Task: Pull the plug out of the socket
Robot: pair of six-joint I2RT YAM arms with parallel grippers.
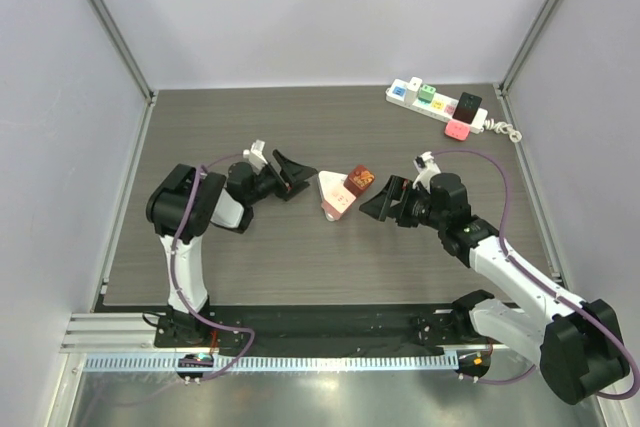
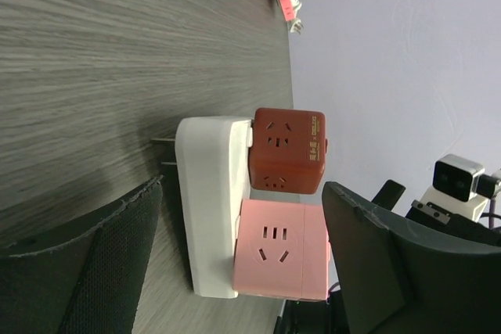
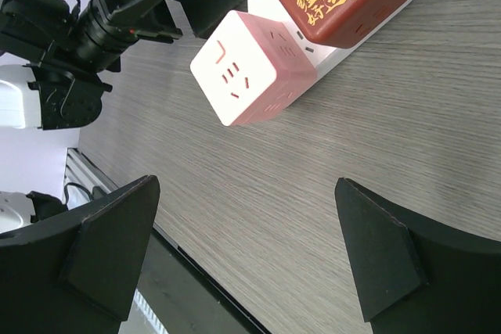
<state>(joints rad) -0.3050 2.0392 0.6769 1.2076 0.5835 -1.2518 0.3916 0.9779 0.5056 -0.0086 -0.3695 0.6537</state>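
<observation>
Bare table lies between my left gripper (image 1: 297, 177) and the socket (image 1: 327, 187), and between my right gripper (image 1: 376, 201) and the pink cube (image 1: 342, 204). The red cube (image 1: 359, 181) crowds the pink one, with hardly any gap. The strip (image 1: 437, 105) lies well apart, far right.

My left gripper (image 1: 298, 179) sits just left of the white socket (image 1: 326, 190), jaws spread. My right gripper (image 1: 374, 203) is just right of it, also spread. Red plug (image 1: 359, 181) and pink plug (image 1: 343, 205) sit on the socket. Power strip (image 1: 437, 105) at far right.
</observation>
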